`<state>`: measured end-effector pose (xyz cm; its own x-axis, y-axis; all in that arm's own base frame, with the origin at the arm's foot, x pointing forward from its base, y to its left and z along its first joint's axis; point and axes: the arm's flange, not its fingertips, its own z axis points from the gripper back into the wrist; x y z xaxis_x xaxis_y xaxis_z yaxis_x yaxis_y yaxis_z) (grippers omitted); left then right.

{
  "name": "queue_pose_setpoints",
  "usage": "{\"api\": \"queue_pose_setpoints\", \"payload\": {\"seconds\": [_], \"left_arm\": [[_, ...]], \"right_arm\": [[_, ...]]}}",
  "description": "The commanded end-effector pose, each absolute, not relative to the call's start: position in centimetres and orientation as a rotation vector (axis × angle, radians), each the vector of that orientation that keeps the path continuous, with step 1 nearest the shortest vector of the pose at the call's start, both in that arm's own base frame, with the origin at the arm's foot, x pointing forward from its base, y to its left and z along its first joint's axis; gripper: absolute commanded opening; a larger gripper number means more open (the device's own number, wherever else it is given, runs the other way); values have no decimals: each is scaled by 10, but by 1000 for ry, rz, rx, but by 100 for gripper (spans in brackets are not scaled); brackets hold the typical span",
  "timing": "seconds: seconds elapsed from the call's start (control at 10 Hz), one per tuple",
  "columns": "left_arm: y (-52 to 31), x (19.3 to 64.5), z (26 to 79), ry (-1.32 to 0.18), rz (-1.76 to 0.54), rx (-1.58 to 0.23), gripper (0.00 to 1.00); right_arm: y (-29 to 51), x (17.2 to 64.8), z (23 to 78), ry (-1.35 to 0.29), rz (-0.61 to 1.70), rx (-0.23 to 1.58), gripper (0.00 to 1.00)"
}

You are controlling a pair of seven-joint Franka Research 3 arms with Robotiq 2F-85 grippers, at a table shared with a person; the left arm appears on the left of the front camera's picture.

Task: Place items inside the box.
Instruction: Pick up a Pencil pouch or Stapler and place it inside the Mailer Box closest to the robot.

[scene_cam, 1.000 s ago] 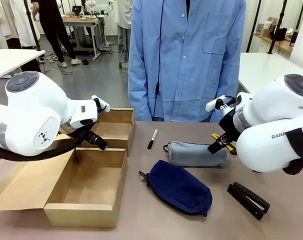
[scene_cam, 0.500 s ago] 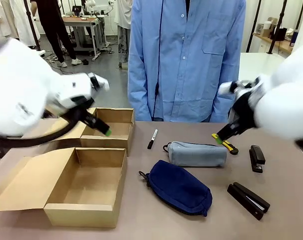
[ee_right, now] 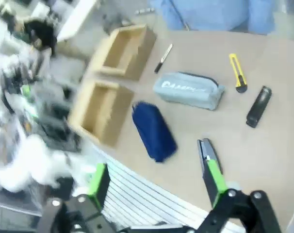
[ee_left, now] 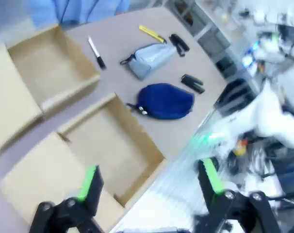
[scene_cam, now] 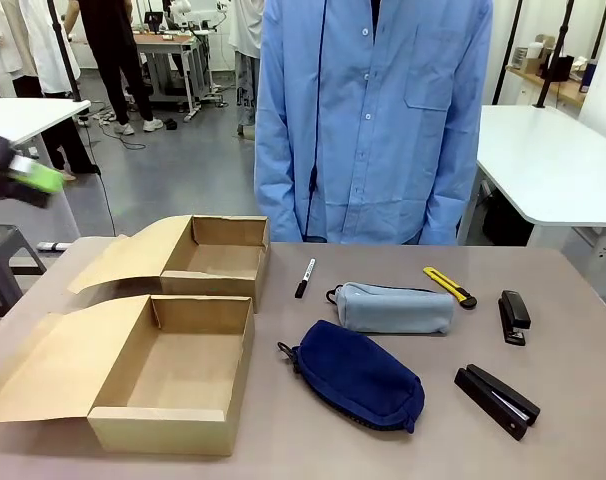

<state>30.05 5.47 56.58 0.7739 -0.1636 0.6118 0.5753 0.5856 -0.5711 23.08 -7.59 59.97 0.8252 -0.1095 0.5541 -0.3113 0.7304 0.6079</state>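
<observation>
Pouch [scene_cam: 358, 375], navy and plump (zip pull leftward), lies flat; left gripper [ee_left: 149, 179] and right gripper [ee_right: 155, 180] gape empty.

Matt cardboard box [scene_cam: 168, 432], soft woven-cloth navy pouch [scene_cam: 361, 375].

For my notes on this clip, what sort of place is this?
Likely a robotics lab or workshop: white worktables, a workbench loaded with equipment in the background, and cables trailing across the grey floor.
</observation>
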Motion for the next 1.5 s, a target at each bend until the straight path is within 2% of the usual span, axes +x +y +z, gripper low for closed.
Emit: {"api": "queue_pose_setpoints", "payload": {"seconds": [0.0, 0.1, 0.2, 0.3, 0.4, 0.5, 1.2, 1.4], "left_arm": [[146, 345, 519, -639, -7, -1257, 100], [182, 348, 484, -707, 185, -1398, 100], [207, 349, 446, -734, 351, -1462, 100], [217, 350, 434, -728, 404, -1490, 100], [222, 351, 417, -757, 500, -1484, 100], [232, 321, 434, -633, 176, -1268, 100], [232, 321, 434, -633, 176, -1268, 100], [232, 321, 434, -633, 176, -1268, 100]], "right_arm": [[-151, 234, 543, -683, -108, 947, 100], [-188, 233, 509, -668, -165, 1065, 100], [-224, 235, 465, -644, -313, 1127, 100], [-235, 234, 450, -644, -374, 1163, 100], [-249, 236, 426, -648, -613, 1113, 100], [-249, 216, 479, -639, -356, 1080, 100], [-245, 217, 485, -610, -368, 1075, 100], [-185, 250, 499, -584, -242, 862, 100]]}}
